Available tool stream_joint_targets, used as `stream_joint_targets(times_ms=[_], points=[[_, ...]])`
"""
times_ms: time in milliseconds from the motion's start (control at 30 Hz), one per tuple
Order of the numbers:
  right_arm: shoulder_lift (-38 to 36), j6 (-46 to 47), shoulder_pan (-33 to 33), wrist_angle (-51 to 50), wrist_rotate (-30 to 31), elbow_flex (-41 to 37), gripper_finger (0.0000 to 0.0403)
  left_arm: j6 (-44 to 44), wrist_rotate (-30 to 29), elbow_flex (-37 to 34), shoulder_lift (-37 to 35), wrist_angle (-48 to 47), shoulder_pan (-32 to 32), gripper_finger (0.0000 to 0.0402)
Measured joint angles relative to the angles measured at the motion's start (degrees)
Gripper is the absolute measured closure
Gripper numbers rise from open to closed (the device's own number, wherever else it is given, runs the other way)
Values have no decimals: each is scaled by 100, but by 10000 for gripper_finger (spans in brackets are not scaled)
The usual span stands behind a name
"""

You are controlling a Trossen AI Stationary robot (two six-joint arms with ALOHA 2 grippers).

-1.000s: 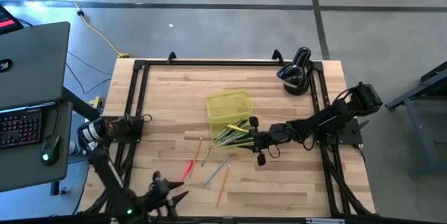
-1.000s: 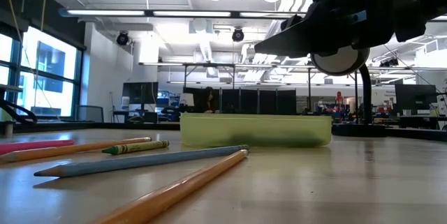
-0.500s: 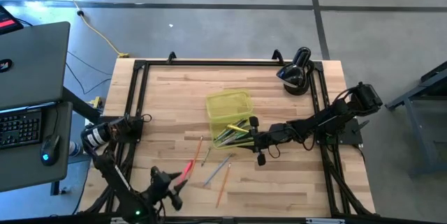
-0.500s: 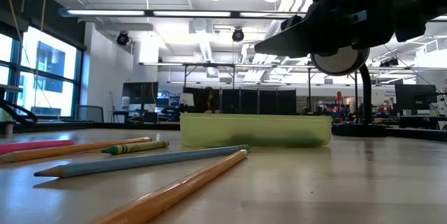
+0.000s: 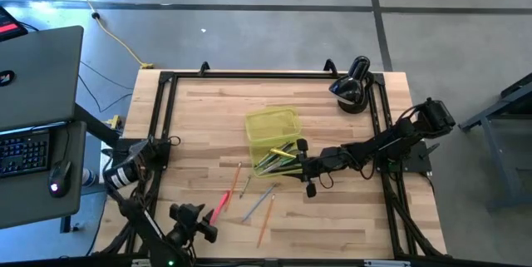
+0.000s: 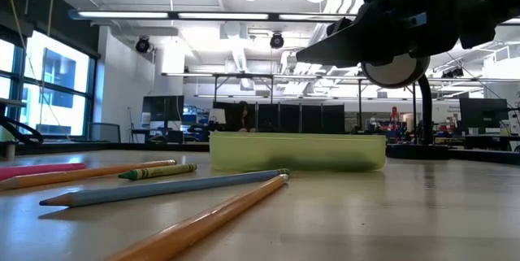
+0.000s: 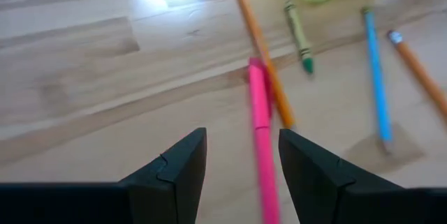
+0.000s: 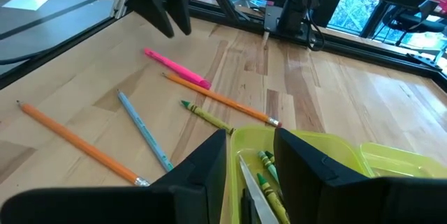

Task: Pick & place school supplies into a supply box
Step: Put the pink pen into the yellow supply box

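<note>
Pink pen (image 7: 260, 126) lies between left gripper's (image 7: 241, 165) open fingers.

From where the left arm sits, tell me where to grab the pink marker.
Grip the pink marker mid-barrel, coming straight down. It lies flat, its far end touching the orange pencil, so close across the free near half. The left gripper already lines up, jaws open.

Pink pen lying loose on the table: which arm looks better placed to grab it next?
The left. Its open tool hovers right at the pink pen, while the right tool sits over the supply box.
</note>
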Motion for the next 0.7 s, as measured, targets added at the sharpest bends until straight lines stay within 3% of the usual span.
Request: stream_joint_targets(times_ms=[267, 433, 700], points=[[0, 0, 0, 7, 0, 0, 304, 348, -242, 0, 35, 2, 4, 190], [0, 0, -1, 9, 0, 0, 304, 332, -14, -35, 180, 178, 94, 190], [0, 0, -2, 9, 0, 0, 304, 803, -183, -33, 383, 564, 504, 190]])
